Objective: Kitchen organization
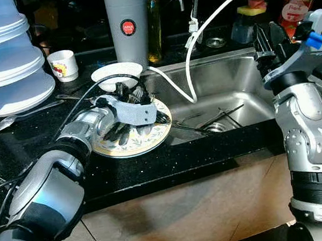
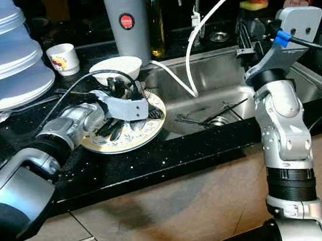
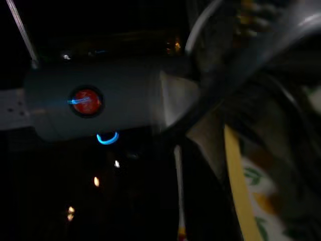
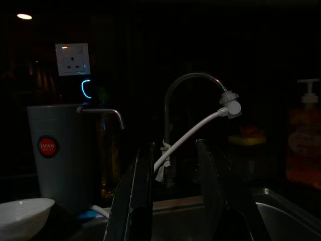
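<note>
Left gripper (image 1: 147, 107) frame centre over patterned plate (image 1: 132, 137); can't tell grip. Right gripper (image 4: 173, 201) spread, empty. Plate rests on the table.

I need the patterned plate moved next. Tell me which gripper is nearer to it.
Left. The left gripper is right over the patterned plate; the right gripper is raised above the sink's far side.

The black speckled table (image 1: 155, 168) carries a patterned plate (image 1: 132, 137), white bowl (image 1: 116, 74), small cup (image 1: 63, 65), spoon (image 1: 19, 117), grey canister (image 1: 128, 27) and stacked plastic containers (image 1: 4, 63).
</note>
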Available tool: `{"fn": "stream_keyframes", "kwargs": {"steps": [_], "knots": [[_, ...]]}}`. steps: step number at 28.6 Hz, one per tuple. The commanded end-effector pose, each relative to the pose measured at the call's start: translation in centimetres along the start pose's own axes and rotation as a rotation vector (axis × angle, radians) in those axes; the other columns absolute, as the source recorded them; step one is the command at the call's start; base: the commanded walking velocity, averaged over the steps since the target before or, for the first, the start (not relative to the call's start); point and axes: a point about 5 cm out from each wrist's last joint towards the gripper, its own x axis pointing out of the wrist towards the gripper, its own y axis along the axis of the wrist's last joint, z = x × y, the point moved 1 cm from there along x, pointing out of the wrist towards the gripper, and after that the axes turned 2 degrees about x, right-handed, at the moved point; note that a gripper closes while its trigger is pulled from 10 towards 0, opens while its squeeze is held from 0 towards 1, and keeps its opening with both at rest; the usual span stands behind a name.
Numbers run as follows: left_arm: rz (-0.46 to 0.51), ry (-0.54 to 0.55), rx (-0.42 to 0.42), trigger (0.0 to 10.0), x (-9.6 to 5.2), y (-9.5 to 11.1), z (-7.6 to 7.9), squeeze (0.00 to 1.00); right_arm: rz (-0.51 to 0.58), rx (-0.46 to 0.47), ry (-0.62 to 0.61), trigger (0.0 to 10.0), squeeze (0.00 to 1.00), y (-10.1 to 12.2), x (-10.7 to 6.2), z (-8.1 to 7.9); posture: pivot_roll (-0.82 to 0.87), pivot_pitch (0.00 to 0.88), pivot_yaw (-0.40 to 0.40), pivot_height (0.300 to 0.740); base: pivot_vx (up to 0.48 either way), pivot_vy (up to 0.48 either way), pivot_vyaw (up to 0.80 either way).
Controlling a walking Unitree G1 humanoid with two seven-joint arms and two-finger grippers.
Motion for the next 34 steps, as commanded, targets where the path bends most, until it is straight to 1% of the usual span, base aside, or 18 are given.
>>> {"fn": "stream_keyframes", "kwargs": {"steps": [1,3,4,5,6,8,11,14,18,20,22,23,25,26,30,32,33,34], "knots": [[-0.047,-0.040,-0.015,0.0,-0.8,-1.4,1.7,0.00,0.016,0.001,0.008,10.0,0.00,0.4,0.3,-0.2,-0.05,0.000,-0.009,0.740,0.000,0.000,0.00],[-0.065,0.024,-0.044,0.0,-0.8,-1.9,0.6,0.00,0.017,0.002,0.011,10.0,0.00,0.4,0.4,-0.3,-0.05,0.000,-0.009,0.740,0.000,0.000,0.00],[-0.088,0.102,-0.072,9.4,-0.9,-2.5,-0.7,0.00,0.018,0.004,0.013,10.0,0.00,0.4,0.4,-0.4,-0.05,0.000,-0.012,0.740,0.000,0.000,0.00],[-0.100,0.179,-0.095,10.0,-1.0,-3.1,-2.2,0.00,0.018,0.005,0.015,10.0,0.00,0.4,0.4,-0.4,-0.05,0.000,-0.012,0.740,0.000,0.000,0.00],[-0.102,0.251,-0.131,10.0,-1.2,-3.5,-3.7,0.00,0.018,0.005,0.016,10.0,0.00,0.3,0.5,-0.4,-0.04,0.000,-0.013,0.740,0.000,0.000,0.00],[-0.102,0.251,-0.131,10.0,-1.2,-3.5,-3.7,0.00,0.018,0.005,0.016,10.0,0.00,0.3,0.5,-0.4,-0.04,0.000,-0.013,0.740,0.000,0.000,0.00],[-0.080,0.363,-0.224,10.0,-1.4,-3.6,-6.3,0.00,0.019,0.006,0.018,10.0,0.00,0.4,0.6,-0.4,-0.04,0.000,-0.015,0.740,0.000,0.000,0.00],[-0.063,0.408,-0.268,10.0,-1.4,-3.4,-7.4,0.00,0.020,0.006,0.019,10.0,0.00,0.4,0.7,-0.4,-0.04,0.000,-0.015,0.740,0.000,0.000,0.00],[0.033,0.518,-0.466,10.0,-0.9,-1.4,-10.8,0.00,0.027,0.004,0.015,10.0,0.00,0.5,0.8,-0.2,-0.05,0.000,-0.008,0.740,0.000,0.000,0.00],[0.057,0.527,-0.524,10.0,-0.7,-0.7,-11.3,0.00,0.028,0.003,0.013,10.0,0.00,0.6,0.9,-0.2,-0.05,0.000,-0.007,0.740,0.000,0.000,0.00],[0.115,0.510,-0.678,10.0,0.1,1.4,-11.5,0.00,0.031,0.001,0.008,10.0,0.00,0.6,0.8,-0.1,-0.06,0.000,-0.001,0.740,0.000,0.000,0.00],[0.115,0.510,-0.678,10.0,0.1,1.4,-11.5,0.00,0.031,0.001,0.008,10.0,0.00,0.6,0.8,-0.1,-0.06,0.000,-0.001,0.740,0.000,0.000,0.00],[0.181,0.460,-0.828,10.0,1.0,4.0,-11.2,0.00,0.034,-0.001,0.004,10.0,0.00,0.7,0.7,0.0,-0.06,0.000,-0.001,0.740,0.000,0.000,0.00],[0.181,0.460,-0.828,10.0,1.0,4.0,-11.2,0.00,0.034,-0.001,0.004,10.0,0.00,0.7,0.7,0.0,-0.06,0.000,-0.001,0.740,0.000,0.000,0.00],[0.350,0.280,-1.101,10.0,2.3,10.2,-10.1,0.00,0.040,-0.007,-0.006,10.0,0.00,0.8,0.6,0.2,-0.08,0.000,0.012,0.740,0.000,0.000,0.00],[0.392,0.197,-1.163,10.0,2.6,12.4,-9.4,0.00,0.040,-0.009,-0.010,10.0,0.00,0.8,0.6,0.3,-0.08,0.000,0.015,0.740,0.000,0.000,0.00],[0.413,0.158,-1.176,10.0,2.6,13.5,-9.0,0.06,0.040,-0.010,-0.012,10.0,0.00,0.8,0.5,0.3,-0.08,0.000,0.015,0.740,0.000,0.000,0.00],[0.426,0.125,-1.187,10.0,2.7,14.3,-8.6,0.29,0.040,-0.010,-0.013,10.0,0.00,0.8,0.5,0.3,-0.08,0.000,0.018,0.740,0.000,0.000,0.00]]}}
